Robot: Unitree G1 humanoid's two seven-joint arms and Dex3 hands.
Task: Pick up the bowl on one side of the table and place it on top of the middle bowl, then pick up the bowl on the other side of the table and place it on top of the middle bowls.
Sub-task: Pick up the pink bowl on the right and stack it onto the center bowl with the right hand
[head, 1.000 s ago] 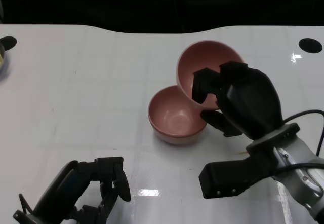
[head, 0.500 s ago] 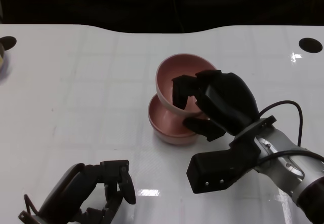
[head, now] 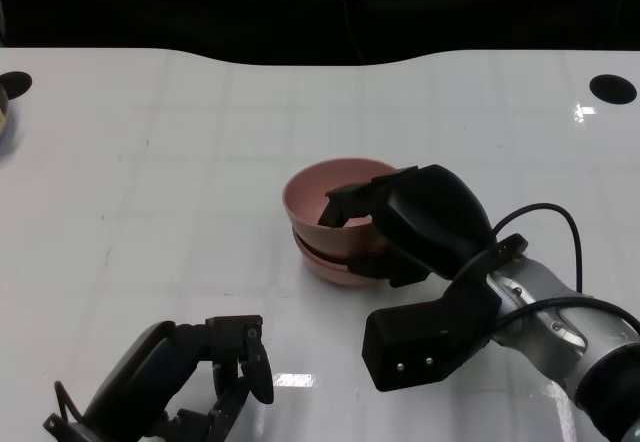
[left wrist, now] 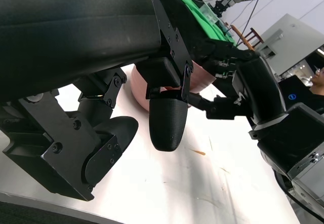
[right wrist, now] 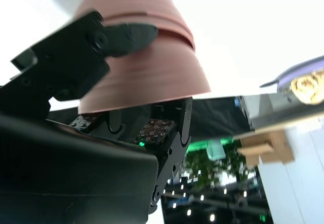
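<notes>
A pink bowl (head: 310, 194) sits nested on the pink bowl stack (head: 335, 268) in the middle of the white table (head: 180, 182). My right hand (head: 420, 222) grips that top bowl at its right rim, with fingers inside it and the thumb outside below. In the right wrist view the pink bowl (right wrist: 147, 77) shows between the fingers, with the lower rims stacked against it. My left hand (head: 200, 367) hovers over the table's near left part, holding nothing, well apart from the bowls. The left wrist view shows the bowls (left wrist: 139, 84) and the right hand (left wrist: 253, 87) beyond its own fingers (left wrist: 164, 122).
Two dark round holes (head: 612, 89) (head: 15, 84) mark the table's far corners. A dish with yellowish contents (head: 3, 112) sits at the left edge. A black cable (head: 560, 222) loops over my right wrist. Bare white tabletop lies left of the stack.
My right hand carried the tilted pink bowl leftward and down, and it now sits tilted on the middle stack. The left hand has barely shifted.
</notes>
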